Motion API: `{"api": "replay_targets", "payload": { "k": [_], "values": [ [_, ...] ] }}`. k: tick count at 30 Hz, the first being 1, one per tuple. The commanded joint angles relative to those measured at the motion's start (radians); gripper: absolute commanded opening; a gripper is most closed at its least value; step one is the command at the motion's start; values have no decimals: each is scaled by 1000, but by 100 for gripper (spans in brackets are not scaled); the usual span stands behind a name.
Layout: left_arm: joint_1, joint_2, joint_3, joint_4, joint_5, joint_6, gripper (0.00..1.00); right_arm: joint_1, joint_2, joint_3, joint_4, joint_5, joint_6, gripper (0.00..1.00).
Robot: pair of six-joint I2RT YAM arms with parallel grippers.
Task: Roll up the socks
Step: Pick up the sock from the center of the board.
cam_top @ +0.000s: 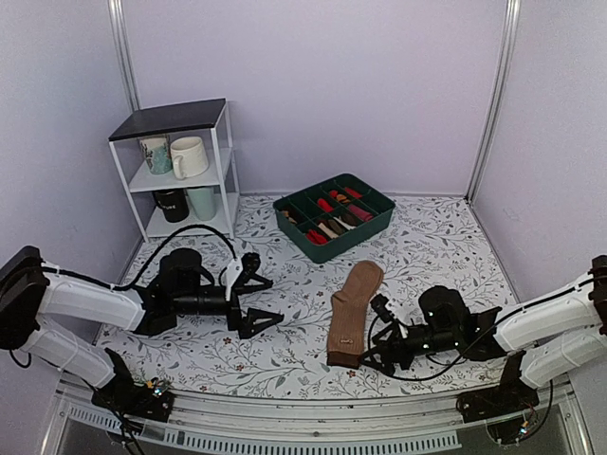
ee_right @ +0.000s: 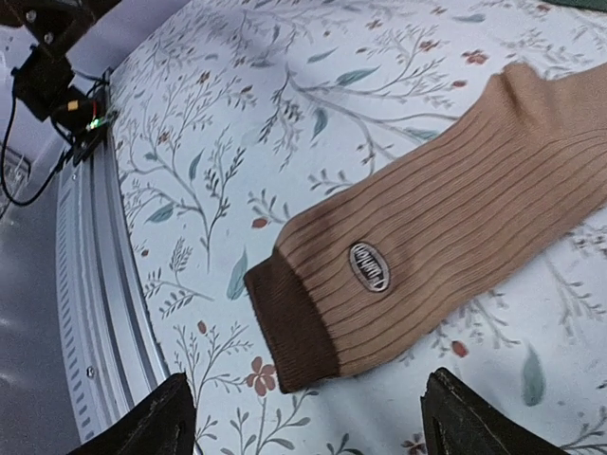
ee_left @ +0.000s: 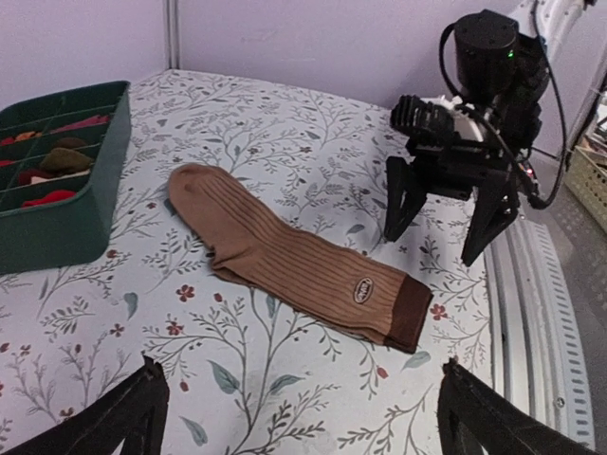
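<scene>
Both pairs of jaws are standing spread; the socks [ee_right: 455, 227], likely soft and limp, are lying just before the right jaws, cuff [ee_right: 289, 327] nearest for pinching.

Toe end of the socks [ee_right: 455, 218] beyond the right wrist view's edge

socks [cam_top: 353, 313] on table [cam_top: 237, 353], bin [cam_top: 358, 237] behind them, shelf [cam_top: 171, 118] back-left

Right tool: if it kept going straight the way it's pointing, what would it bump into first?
Probably the socks: the open right tool points at their dark brown cuff, lying flat just ahead with nothing between. How steeply it tilts down is hard to judge, so it could touch the table first.
</scene>
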Motion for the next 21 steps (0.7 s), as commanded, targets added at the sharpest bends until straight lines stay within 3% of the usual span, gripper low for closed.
{"api": "replay_targets", "payload": {
  "k": [1, 10, 21],
  "values": [
    [-61, 63, 39, 39, 71, 33, 99, 68, 91, -17, 213, -65, -34, 82],
    [-155, 169, 60, 68, 46, 52, 93, 200, 82, -12, 188, 50, -96, 80],
    [-191, 222, 110, 43, 66, 66, 92, 208, 172, 30, 221, 153, -189, 81]
  ]
}}
